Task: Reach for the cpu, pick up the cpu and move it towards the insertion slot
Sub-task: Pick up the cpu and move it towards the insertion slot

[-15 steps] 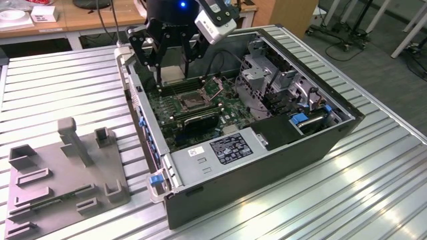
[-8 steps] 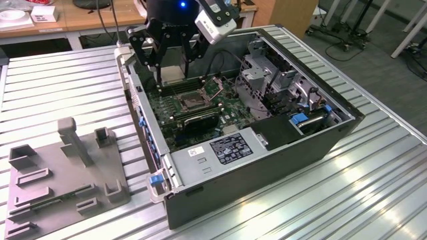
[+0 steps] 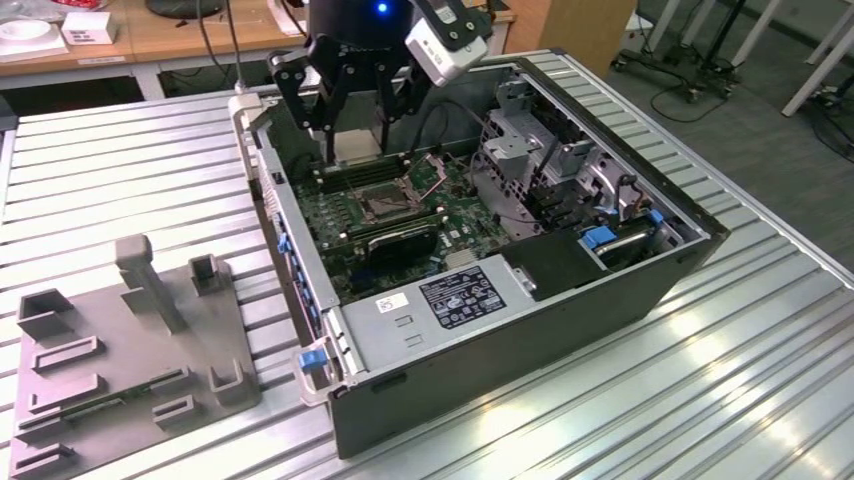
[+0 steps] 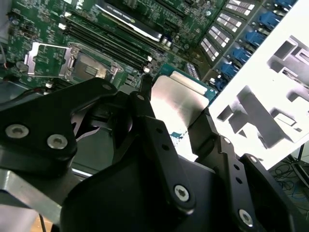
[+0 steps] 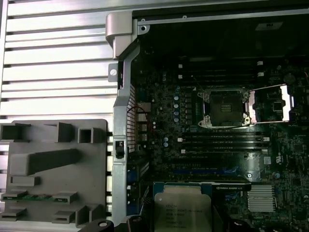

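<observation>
My gripper (image 3: 358, 150) is shut on the cpu (image 3: 356, 146), a small square chip with a pale silvery face, and holds it above the back of the open computer case. In the second wrist view the cpu (image 4: 176, 101) sits clamped between the two black fingers (image 4: 145, 104). The first wrist view shows its printed face (image 5: 182, 210) at the picture's lower edge. The insertion slot (image 3: 378, 205) is a dark square socket with a silvery frame on the green motherboard, its bracket swung open. It lies below and a little ahead of the chip, and appears in both wrist views (image 4: 89, 65) (image 5: 224, 106).
The case (image 3: 534, 330) lies open on a ribbed metal table (image 3: 120, 170). A white-labelled power supply (image 3: 454, 295) and drive cages (image 3: 547, 170) fill its near and right sides. Long memory slots (image 5: 224, 140) run beside the socket. A grey moulded tray (image 3: 120, 350) rests at the exterior view's left.
</observation>
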Robot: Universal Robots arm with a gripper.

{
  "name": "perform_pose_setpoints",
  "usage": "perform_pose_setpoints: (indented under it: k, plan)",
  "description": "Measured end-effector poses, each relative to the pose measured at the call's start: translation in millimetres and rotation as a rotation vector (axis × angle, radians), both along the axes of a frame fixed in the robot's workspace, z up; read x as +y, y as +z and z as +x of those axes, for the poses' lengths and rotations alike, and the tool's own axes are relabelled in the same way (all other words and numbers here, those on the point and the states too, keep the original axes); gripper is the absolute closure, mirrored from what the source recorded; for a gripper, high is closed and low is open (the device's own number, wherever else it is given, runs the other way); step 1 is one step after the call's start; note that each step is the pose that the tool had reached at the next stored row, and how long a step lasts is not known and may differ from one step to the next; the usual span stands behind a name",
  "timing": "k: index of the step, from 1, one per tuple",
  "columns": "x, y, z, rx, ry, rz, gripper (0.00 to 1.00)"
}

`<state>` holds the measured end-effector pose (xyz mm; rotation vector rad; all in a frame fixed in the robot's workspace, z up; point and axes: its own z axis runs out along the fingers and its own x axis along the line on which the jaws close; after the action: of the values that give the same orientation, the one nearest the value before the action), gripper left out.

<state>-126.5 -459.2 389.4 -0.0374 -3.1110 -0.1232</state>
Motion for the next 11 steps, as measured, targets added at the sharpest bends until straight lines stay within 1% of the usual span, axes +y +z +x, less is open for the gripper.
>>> perform_pose_setpoints:
  k: [11]
  plan:
    - [0.0, 0.0, 15.9, 0.0001, 0.0, -0.0001, 0.46]
